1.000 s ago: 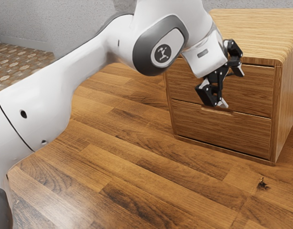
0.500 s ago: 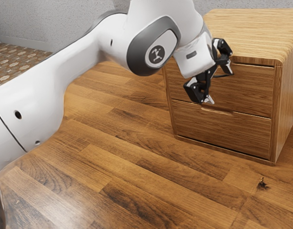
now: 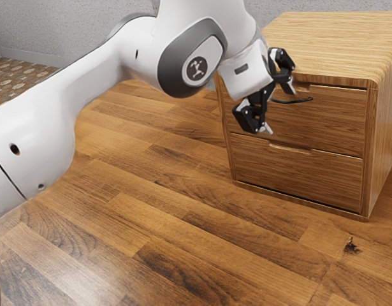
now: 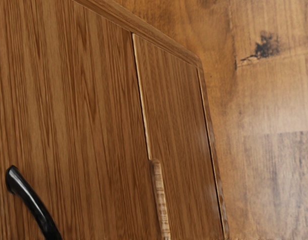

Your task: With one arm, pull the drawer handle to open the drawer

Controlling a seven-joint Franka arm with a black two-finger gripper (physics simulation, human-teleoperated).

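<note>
Two drawers front the wooden cabinet (image 3: pixel 336 38), which stands on a plank floor (image 3: pixel 183 223) in the exterior view. The top drawer (image 3: pixel 329 121) carries a thin black handle (image 3: pixel 297 100). The lower drawer (image 3: pixel 297 172) has a shallow notch (image 3: pixel 290 148) cut into its upper edge.

The white arm (image 3: pixel 87 95) comes in from the 9 to 10 o'clock side. Its black hand (image 3: pixel 277 97) is against the top drawer's front, toward the cabinet's 9 o'clock edge. The fingers are spread wide, one at about 12 o'clock of the handle's near end and the other at about 7 o'clock of it. That end of the handle lies between them, and the rest runs off toward 3 o'clock of the hand. Neither finger can be seen pressing on it, so the hand is not pinching anything.

From the wrist camera the handle (image 4: pixel 31 205) is a curved glossy black bar standing off the top drawer's front (image 4: pixel 68 125). The lower drawer's front (image 4: pixel 179 150) lies beyond the seam, with its notch (image 4: pixel 160 200) pale along that seam. Both fronts look level with each other, with no drawer visibly pulled out.

One dark knot marks the floor (image 3: pixel 352 245) at about 5 o'clock of the cabinet. It also appears past the cabinet's base in the wrist picture (image 4: pixel 266 46).
</note>
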